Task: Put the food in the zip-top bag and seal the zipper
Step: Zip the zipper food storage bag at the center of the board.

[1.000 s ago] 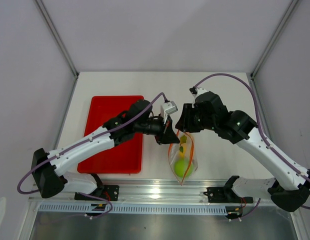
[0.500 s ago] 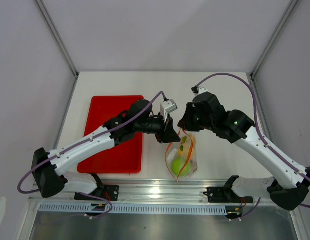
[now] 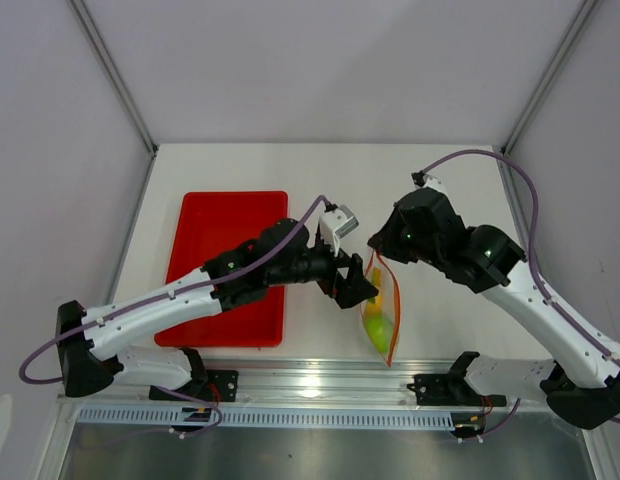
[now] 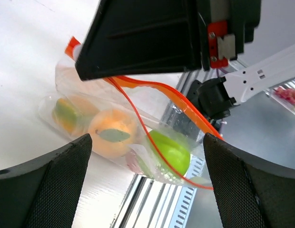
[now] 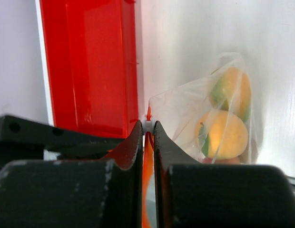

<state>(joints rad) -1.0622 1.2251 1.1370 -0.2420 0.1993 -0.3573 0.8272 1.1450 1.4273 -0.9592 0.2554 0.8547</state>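
Note:
The zip-top bag (image 3: 383, 312) hangs from my right gripper near the table's front edge, holding the food: a green apple (image 3: 378, 330) (image 4: 172, 152), an orange fruit (image 4: 112, 134) and another orange-green fruit (image 4: 68, 114). My right gripper (image 3: 376, 248) (image 5: 147, 124) is shut on the zipper (image 5: 148, 156) at its white slider, at the bag's far end. The orange-red zipper (image 4: 159, 89) runs along the bag's edge. My left gripper (image 3: 356, 287) (image 4: 146, 140) stands wide open just left of the bag, its fingers (image 4: 47, 190) apart from the plastic. Whether the mouth is sealed I cannot tell.
A red tray (image 3: 230, 262) (image 5: 90, 66) sits left of the bag, partly under my left arm. The metal rail (image 3: 320, 385) runs along the table's near edge, just below the bag.
My left gripper opened, let go of the bag and stayed roughly in place. My right gripper closed on the zipper and shifted right. The bag stretched out toward the front edge.

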